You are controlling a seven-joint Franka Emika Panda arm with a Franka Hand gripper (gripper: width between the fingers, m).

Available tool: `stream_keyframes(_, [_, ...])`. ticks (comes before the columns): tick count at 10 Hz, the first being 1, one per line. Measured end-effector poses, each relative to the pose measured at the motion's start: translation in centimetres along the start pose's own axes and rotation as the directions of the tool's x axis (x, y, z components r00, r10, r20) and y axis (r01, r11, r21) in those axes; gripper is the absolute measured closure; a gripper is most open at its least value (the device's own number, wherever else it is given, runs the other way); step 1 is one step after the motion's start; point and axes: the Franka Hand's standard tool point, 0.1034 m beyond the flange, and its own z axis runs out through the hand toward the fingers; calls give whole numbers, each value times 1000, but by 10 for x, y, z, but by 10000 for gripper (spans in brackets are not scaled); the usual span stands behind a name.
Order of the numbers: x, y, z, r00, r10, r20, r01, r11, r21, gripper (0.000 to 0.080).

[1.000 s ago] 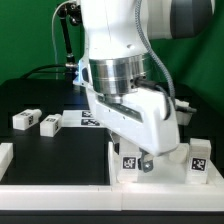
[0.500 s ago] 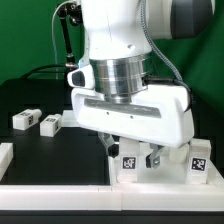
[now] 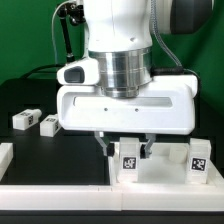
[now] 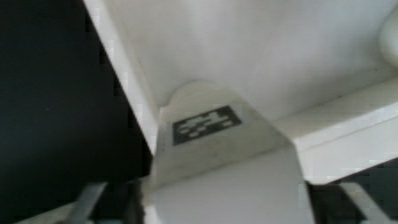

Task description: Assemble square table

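The square table's white slab (image 3: 165, 178) lies at the front on the exterior view's right. Two upright leg blocks with tags stand on it, one (image 3: 129, 160) under my hand and one (image 3: 200, 158) further toward the exterior view's right. My gripper (image 3: 129, 150) points straight down and is open, with a finger on either side of the nearer leg and a small dark gap on each side. In the wrist view that leg (image 4: 214, 150) fills the space between the fingers of my gripper (image 4: 222, 208), in front of the slab's rim (image 4: 160, 50). Two loose leg blocks (image 3: 25, 118) (image 3: 49, 124) lie on the black table.
A long white border bar (image 3: 60, 195) runs along the front edge, and a short white piece (image 3: 5, 155) sits at the exterior view's left. Cables and a stand (image 3: 65, 40) are at the back.
My hand has turned about its vertical axis, from slanted to square-on to the exterior camera. The leg between the fingers and its tag have not turned.
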Motion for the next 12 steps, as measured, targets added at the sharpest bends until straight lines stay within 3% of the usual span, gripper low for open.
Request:
stream_keyframes(1, [1,0,0,996,85,-2,-85,996,0,396])
stream_keyframes(2, [1,1,0,988,155,-2,-155,988,0,509])
stream_keyframes(5, [2,3,1,907,421,-6,-421,907,-5,509])
stream_keyframes(6, [1,2,0,812,584,-6,-584,812,-9,509])
stream_keyframes(7, [0,2,-1,662,749,-8,-749,662,-18,509])
stream_keyframes(9, [1,10,0,350,935,51,-936,351,0,509])
stream_keyframes(12, [1,14,-1,172,983,61,-985,173,-12,509])
